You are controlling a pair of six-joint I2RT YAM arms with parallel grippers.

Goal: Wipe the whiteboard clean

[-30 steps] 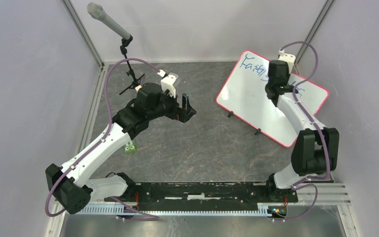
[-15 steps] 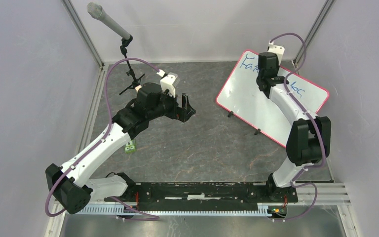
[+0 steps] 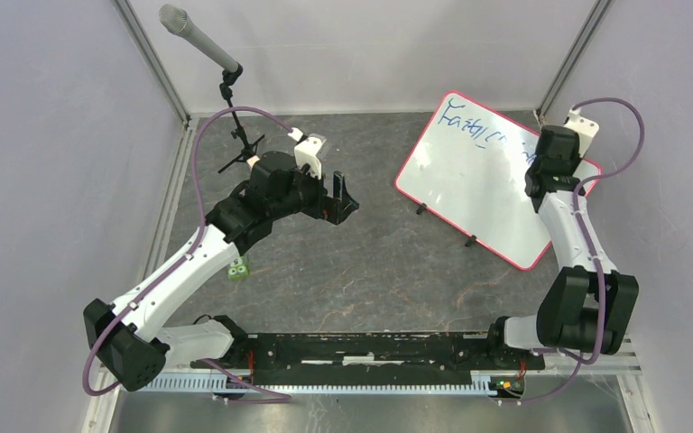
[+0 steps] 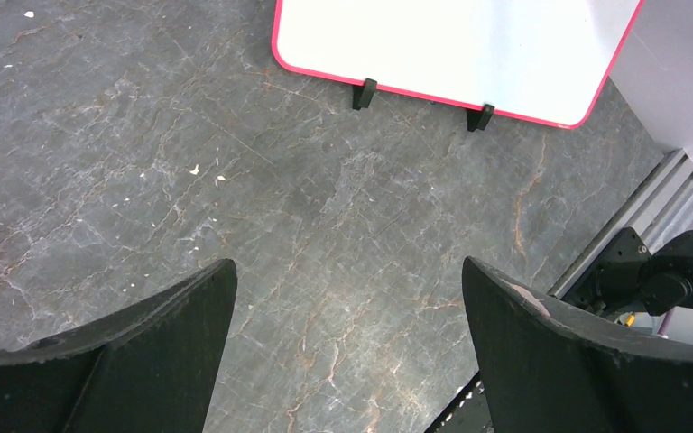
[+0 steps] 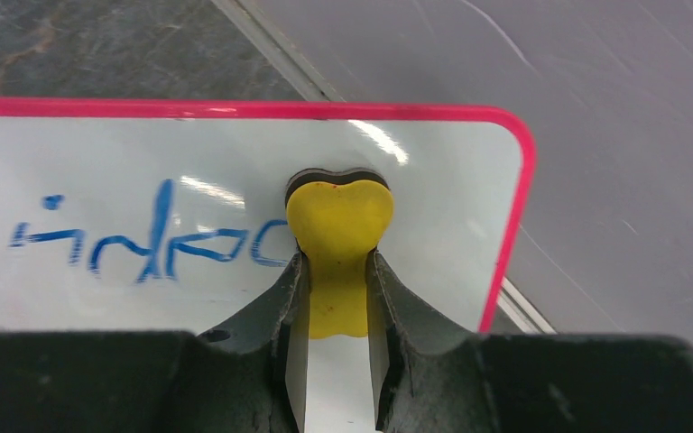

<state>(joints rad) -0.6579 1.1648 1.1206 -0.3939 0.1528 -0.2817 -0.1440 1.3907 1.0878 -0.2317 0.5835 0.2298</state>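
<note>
Whiteboard [image 3: 469,180] upper right: right pincer [image 5: 336,263] clamps a yellow heart-shaped eraser [image 5: 340,212] by its pink corner (writing [image 5: 153,248] leftward); left pincer [image 4: 347,266] wide over worktop [image 4: 144,135].

Stone table [image 3: 370,262] — whiteboard [image 3: 469,180]; green block [image 3: 237,267]

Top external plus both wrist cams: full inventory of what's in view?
whiteboard: 1, white with pink-red frame and black feet, propped aslant at far right of the table
handwriting: 1 line, blue, along the whiteboard's far edge
eraser: 1, yellow heart-shaped pad with dark backing, on the whiteboard near its right corner
microphone: 1, grey, on a black stand at far left
small block: 1, green, on the table beside the left arm; too small to identify
table: 1, dark grey marbled
left gripper: 1, black, open, above bare table at centre
right gripper: 1, black, closed on the eraser
</note>
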